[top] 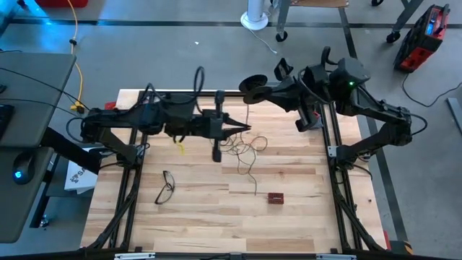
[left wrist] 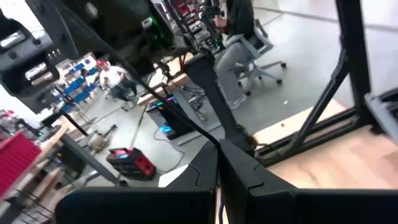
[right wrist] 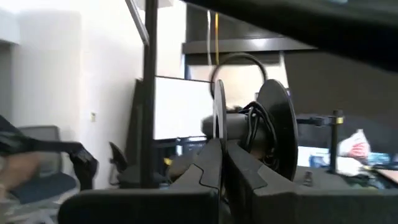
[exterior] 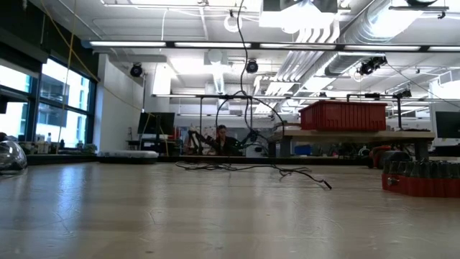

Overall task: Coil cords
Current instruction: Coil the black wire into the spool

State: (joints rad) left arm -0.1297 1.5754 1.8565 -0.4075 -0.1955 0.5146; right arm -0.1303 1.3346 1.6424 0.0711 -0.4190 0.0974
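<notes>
Nearest the front edge of the pale wood-plank bench (top: 289,224), a small dark-red ridged block (top: 276,198) sits right of centre, and black-framed glasses (top: 165,187) lie left of centre. Mid-bench, the wire (top: 245,150), thin and dark, sprawls in loose loops, one strand trailing toward the block. Above the tangle the left gripper (top: 246,129) is clenched on the wire, a strand running up from its tip in the left wrist view. At the far edge the right gripper (top: 266,92) is closed on the reel (top: 252,89) (two round black flanges with wire wound between them). A yellow cable (top: 75,43) crosses the grey floor beyond the far left corner.
</notes>
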